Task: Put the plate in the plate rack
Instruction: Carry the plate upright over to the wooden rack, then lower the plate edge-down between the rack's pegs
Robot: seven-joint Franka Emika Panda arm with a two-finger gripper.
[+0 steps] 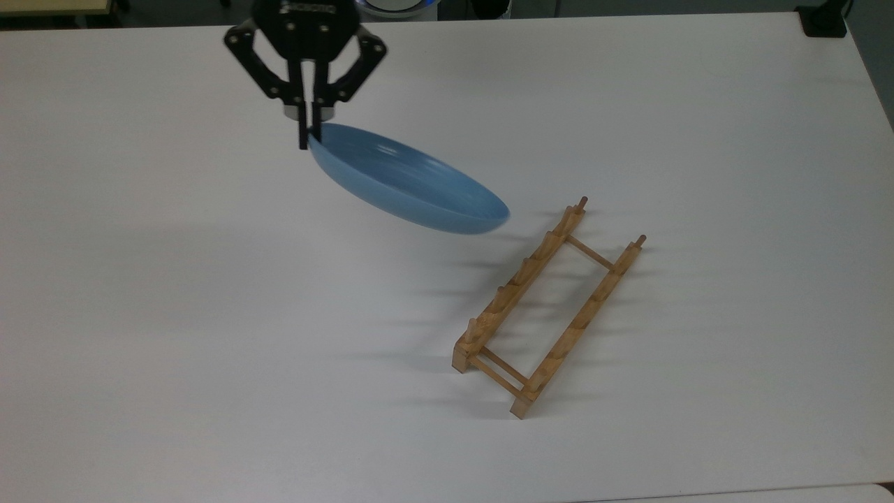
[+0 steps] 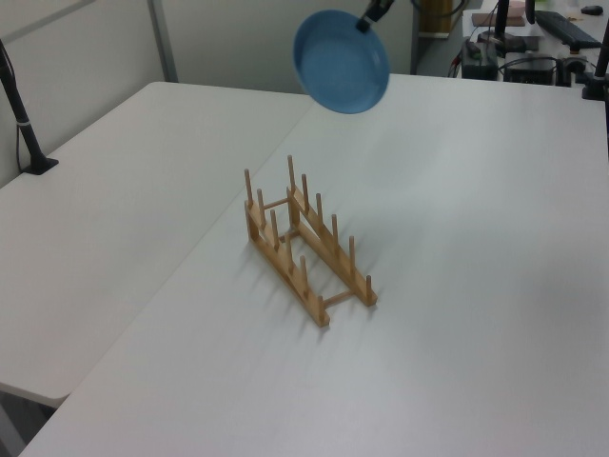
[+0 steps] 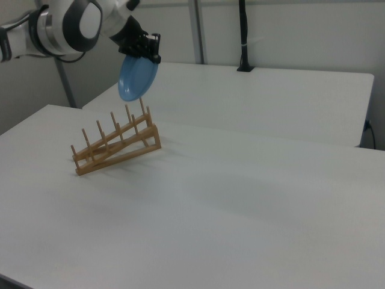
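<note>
Glossy light-blue round plate point(image 1: 412, 183) hangs tilted in the air, pinched by its rim in the black two-finger gripper point(image 1: 308, 136), which clamps its upper edge. It is clear of the white table point(image 1: 209, 335) and apart from the light-brown wooden peg rack point(image 1: 548, 307). The left view exposes the plate's concave face point(image 2: 341, 62); the right view shows it steeply on edge above the rack's end.
</note>
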